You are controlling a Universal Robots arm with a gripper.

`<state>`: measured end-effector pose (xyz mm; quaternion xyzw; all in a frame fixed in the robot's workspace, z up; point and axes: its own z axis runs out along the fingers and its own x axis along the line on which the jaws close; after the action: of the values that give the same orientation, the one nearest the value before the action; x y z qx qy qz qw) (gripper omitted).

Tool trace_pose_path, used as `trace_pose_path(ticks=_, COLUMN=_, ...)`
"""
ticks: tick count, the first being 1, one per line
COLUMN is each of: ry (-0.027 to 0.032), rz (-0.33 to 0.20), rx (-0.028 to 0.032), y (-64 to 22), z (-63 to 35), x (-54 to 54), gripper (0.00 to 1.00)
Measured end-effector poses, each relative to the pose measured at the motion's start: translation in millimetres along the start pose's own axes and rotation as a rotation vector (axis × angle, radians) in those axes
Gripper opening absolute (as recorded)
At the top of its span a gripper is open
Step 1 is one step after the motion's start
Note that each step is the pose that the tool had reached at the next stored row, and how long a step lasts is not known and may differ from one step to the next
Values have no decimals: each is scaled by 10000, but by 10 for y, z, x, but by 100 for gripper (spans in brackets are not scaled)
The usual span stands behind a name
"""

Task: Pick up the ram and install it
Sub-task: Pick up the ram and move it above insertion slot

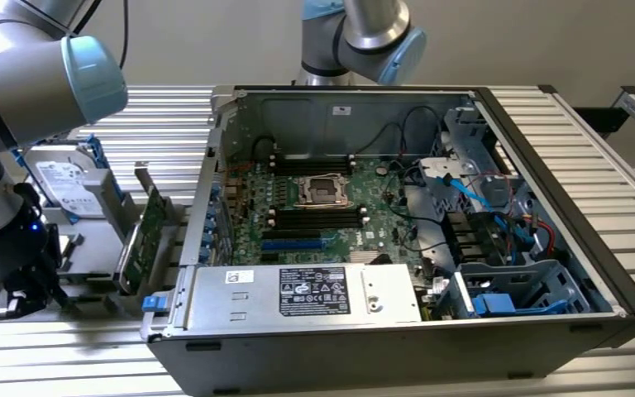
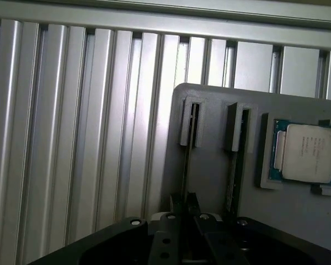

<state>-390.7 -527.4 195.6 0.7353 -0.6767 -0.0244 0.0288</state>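
Note:
The ram [image 2: 186, 165] stands on its thin edge in a slot of a grey holder plate [image 2: 209, 182], and I see it end-on as a narrow dark strip. My gripper [image 2: 185, 205] sits directly over it, with its two dark fingertips [image 2: 176, 205] drawn close together on either side of the stick's top edge. A second stick [image 2: 234, 165] stands in the neighbouring slot. In the exterior view my gripper [image 1: 14, 298] hangs low at the left, beside the open computer case [image 1: 538, 248]. Black memory slots [image 1: 315, 217] lie beside the processor socket [image 1: 323, 188] on the motherboard.
A processor chip [image 2: 306, 157] rests in a recess of the holder plate. A large green expansion card [image 1: 146, 240] and a hard drive [image 1: 64, 178] stand in holders between my arm and the case. A second arm [image 1: 362, 33] rises behind the case. Ribbed aluminium table [image 2: 71, 138] surrounds everything.

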Motion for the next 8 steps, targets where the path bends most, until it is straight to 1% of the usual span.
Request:
trace_pose_path(ticks=4, ry=-1, rz=12, rx=0, y=0, z=0, x=0, gripper=14)
trace_pose_path(ticks=8, ry=-15, rz=212, rx=-1, y=-1, z=0, x=0, gripper=14)
